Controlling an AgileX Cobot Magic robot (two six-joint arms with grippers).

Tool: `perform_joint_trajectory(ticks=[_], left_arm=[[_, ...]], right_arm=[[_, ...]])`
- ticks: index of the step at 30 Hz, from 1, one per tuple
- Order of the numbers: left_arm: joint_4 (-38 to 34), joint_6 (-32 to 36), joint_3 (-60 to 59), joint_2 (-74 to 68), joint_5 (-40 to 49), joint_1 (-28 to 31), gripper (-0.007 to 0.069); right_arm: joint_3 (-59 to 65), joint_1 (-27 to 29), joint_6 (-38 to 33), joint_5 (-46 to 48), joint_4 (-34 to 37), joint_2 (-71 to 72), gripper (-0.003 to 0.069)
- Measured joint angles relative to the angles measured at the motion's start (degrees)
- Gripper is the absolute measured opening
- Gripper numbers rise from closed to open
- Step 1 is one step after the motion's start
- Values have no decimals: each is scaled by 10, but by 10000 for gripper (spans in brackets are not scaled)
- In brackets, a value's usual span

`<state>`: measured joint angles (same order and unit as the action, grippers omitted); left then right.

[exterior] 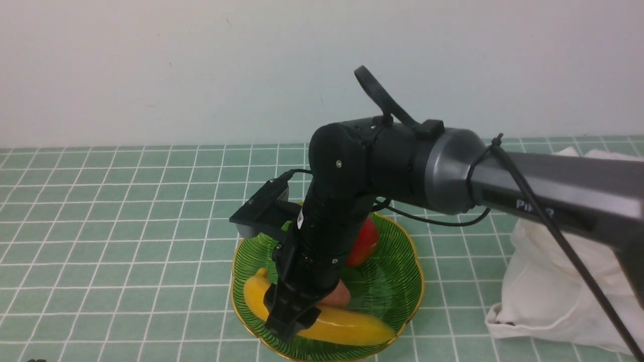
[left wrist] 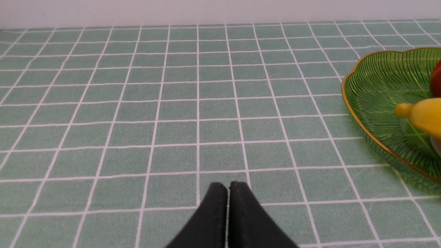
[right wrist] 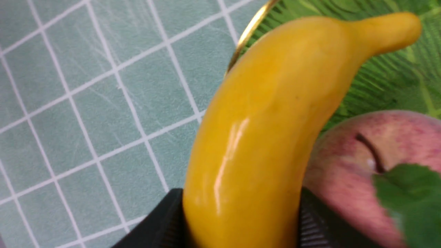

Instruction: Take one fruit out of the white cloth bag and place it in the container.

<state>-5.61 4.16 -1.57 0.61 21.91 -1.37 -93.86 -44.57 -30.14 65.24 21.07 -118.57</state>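
A glossy yellow banana lies along the near side of the green plate, and my right gripper reaches down onto it. In the right wrist view the banana fills the space between both black fingers, which stand open, so the gripper is not shut on it. The plate's gold rim runs under the banana's far part. The white cloth bag slumps to the right of the plate. My left gripper hovers shut and empty over the tablecloth, left of the plate and the banana's tip.
A red apple and a pinkish fruit share the plate; the pink fruit with a green leaf touches the banana. My right arm spans from the right above the bag. Green tiled cloth covers the table up to a white wall.
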Motion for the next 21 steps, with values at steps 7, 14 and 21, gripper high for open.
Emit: perform_joint_trajectory(ticks=[7, 14, 21], left_arm=[[0, 0, 0, 0, 0, 0, -8], [0, 0, 0, 0, 0, 0, -8], [0, 0, 0, 0, 0, 0, -8]], right_arm=[[0, 0, 3, -33, -2, 0, 486], [-18, 0, 5, -21, -16, 2, 507], [-147, 0, 165, 50, -105, 84, 260]])
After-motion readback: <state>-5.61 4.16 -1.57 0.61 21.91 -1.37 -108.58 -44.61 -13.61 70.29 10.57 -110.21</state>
